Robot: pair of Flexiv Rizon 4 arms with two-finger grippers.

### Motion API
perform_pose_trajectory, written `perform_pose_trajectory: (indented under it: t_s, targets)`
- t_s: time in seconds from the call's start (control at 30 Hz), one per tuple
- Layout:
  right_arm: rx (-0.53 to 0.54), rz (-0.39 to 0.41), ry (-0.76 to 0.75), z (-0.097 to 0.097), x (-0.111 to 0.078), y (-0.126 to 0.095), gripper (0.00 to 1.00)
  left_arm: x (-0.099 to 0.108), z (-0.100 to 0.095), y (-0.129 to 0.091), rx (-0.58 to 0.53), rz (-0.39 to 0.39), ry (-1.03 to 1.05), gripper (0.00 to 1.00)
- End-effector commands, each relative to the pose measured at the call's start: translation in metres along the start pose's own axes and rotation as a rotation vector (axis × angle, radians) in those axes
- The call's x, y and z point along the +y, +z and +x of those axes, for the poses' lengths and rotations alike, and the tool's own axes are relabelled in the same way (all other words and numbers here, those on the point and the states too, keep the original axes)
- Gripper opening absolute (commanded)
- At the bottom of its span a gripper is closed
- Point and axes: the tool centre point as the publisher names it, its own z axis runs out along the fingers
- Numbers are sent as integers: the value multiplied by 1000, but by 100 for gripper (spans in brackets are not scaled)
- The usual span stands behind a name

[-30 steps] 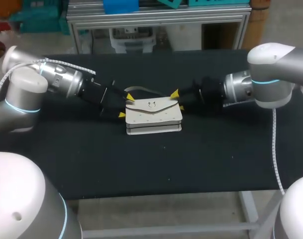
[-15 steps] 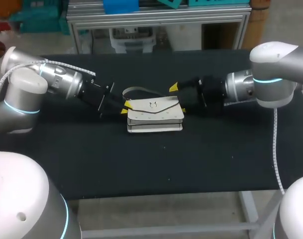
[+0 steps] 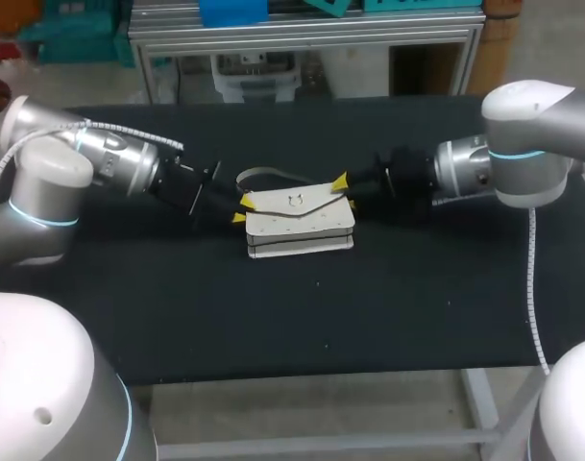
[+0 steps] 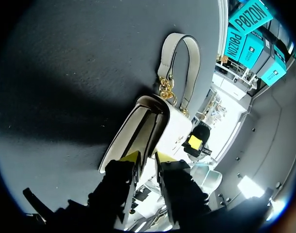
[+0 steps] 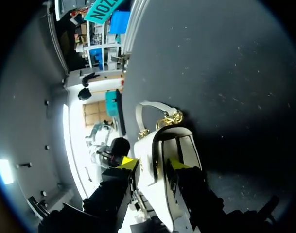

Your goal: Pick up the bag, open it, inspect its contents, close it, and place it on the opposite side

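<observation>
A white flap bag (image 3: 298, 225) lies flat at the middle of the black table (image 3: 292, 317), its strap (image 3: 263, 175) curled behind it. My left gripper (image 3: 242, 209) is at the bag's left end. In the left wrist view its fingers (image 4: 147, 158) stand narrow, pinching the end of the bag (image 4: 160, 127), beyond which the strap (image 4: 181, 62) loops away. My right gripper (image 3: 344, 189) is at the bag's right end. In the right wrist view its fingers (image 5: 154, 164) clasp the bag's upper white layer (image 5: 155, 145), with gold strap rings (image 5: 169, 118) ahead.
The black tabletop stretches bare in front of the bag and to both sides of the arms. An aluminium frame (image 3: 302, 34) runs along the table's far edge.
My left gripper narrowed from wide apart onto the bag's left end. My right gripper spread wide, then came together on the right end. The bag barely shifted.
</observation>
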Motion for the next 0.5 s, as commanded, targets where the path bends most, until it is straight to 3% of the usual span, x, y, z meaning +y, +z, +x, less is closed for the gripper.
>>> perform_pose_trajectory:
  t_s: [0.03, 0.07, 0.13, 0.2, 0.23, 0.3, 0.33, 0.37, 0.4, 0.5]
  targets:
    - [14, -8, 40, -4, 3, -2, 93, 5, -5, -1, 14, 12, 3, 38]
    - [17, -7, 52, -4, 5, -1, 100, 5, -6, -1, 13, 11, 3, 40]
    - [20, -11, 77, -6, 8, 1, 100, 4, -6, 1, 11, 7, 1, 46]
    - [12, -17, 93, -7, 10, 3, 100, 3, -6, 3, 9, 1, -3, 66]
    - [10, -18, 100, -8, 12, 5, 100, 2, -6, 4, 11, -5, -9, 69]
    - [24, -22, 109, -7, 16, 6, 99, 0, -4, 3, 19, -9, -11, 65]
    - [35, -28, 109, -5, 17, 6, 87, 0, -3, 2, 22, -11, -11, 61]
    - [44, -28, 108, -3, 18, 6, 65, 0, -3, 2, 24, -11, -10, 51]
    - [42, -30, 104, 0, 18, 6, 58, 0, -2, 2, 26, -11, -9, 49]
    - [44, -28, 89, 5, 17, 6, 59, 2, 0, 0, 26, -7, -3, 50]
